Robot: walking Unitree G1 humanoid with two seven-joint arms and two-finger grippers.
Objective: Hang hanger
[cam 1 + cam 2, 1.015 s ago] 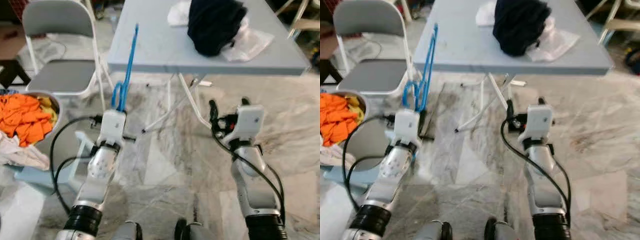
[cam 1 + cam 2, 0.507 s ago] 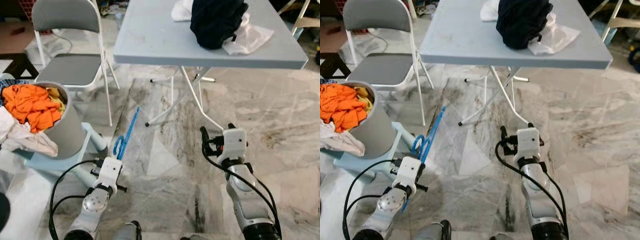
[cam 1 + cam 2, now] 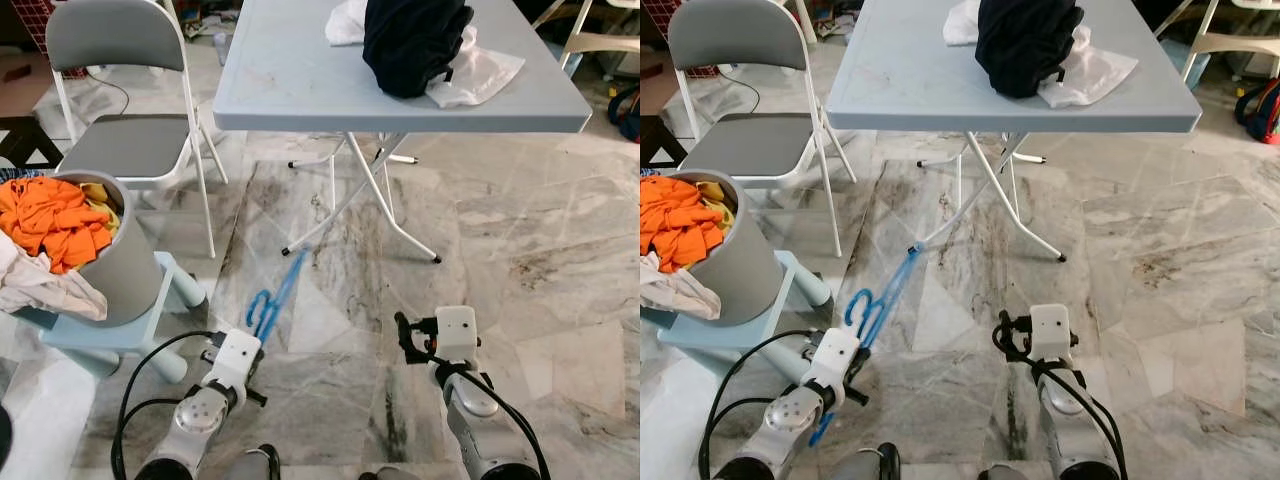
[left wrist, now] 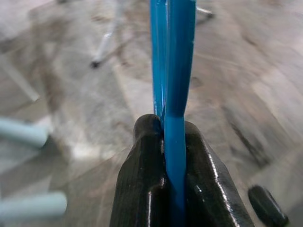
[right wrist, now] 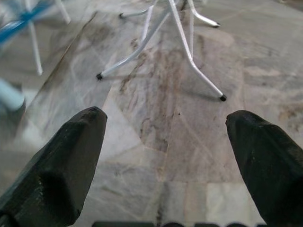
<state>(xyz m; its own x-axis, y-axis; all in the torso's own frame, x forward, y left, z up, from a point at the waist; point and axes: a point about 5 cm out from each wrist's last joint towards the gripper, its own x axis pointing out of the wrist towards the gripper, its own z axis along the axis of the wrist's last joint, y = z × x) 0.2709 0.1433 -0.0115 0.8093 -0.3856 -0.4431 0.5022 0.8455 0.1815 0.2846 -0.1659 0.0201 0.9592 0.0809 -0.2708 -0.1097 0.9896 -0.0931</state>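
Low over the marble floor (image 3: pixel 520 250), a blue hanger (image 3: pixel 277 298) is held by the left pincer (image 4: pixel 175 156), its length pointing forward and up toward the legs of the counter (image 3: pixel 300 95). Seen from the left wrist, the two black fingers (image 4: pixel 142 189) are closed tight on the hanger's blue plastic, which runs straight out between them; from the head views, the hook end is seen curled just ahead of the wrist housing. The right pincer (image 5: pixel 165 156) is carried empty, low and to the right, its fingers (image 5: pixel 61 165) spread wide apart over bare floor in the right wrist view, with the counter's white legs beyond. On the counter, a dark garment (image 3: pixel 410 40) is piled on white cloth (image 3: pixel 485 75). A grey chair (image 3: pixel 125 100) stands at the left, and beside it a grey bin (image 3: pixel 130 275) with orange clothes (image 3: pixel 50 215) rests on a pale blue stool (image 3: pixel 110 330).
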